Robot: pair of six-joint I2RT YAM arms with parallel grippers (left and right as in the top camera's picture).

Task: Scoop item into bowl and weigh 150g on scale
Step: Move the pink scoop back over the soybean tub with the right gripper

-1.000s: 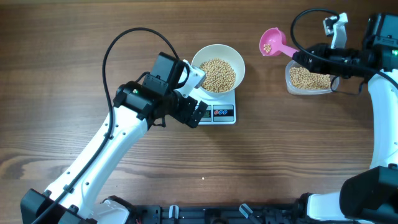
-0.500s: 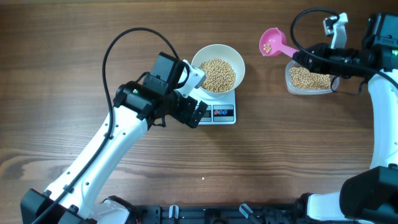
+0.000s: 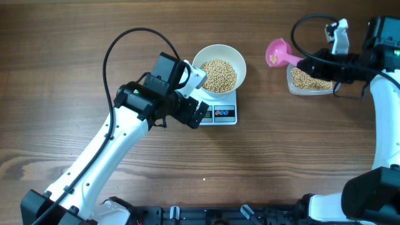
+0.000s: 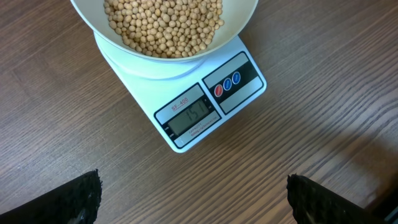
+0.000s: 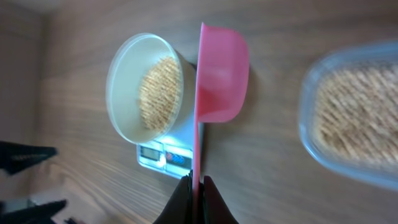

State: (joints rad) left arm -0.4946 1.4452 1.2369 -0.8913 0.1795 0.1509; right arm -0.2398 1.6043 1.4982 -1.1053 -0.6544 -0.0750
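I'd call this a robotics lab bench, though little shows beyond it: a brown wood-grain tabletop [image 3: 281, 156], white jointed robot arms [image 3: 106, 150], black mounting rail [image 3: 206, 215] along the edge.

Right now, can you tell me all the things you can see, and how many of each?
beans: lots, pale yellow, in the bowl and the tub
bowl: one, white, on the scale
scale: one, white, mid-table
tub: one, clear, far right
scoop: one, pink, beside the tub, held
table: one, brown wood, under everything
left gripper: one, black, open, near the scale's front
right gripper: one, black, shut on the scoop's handle
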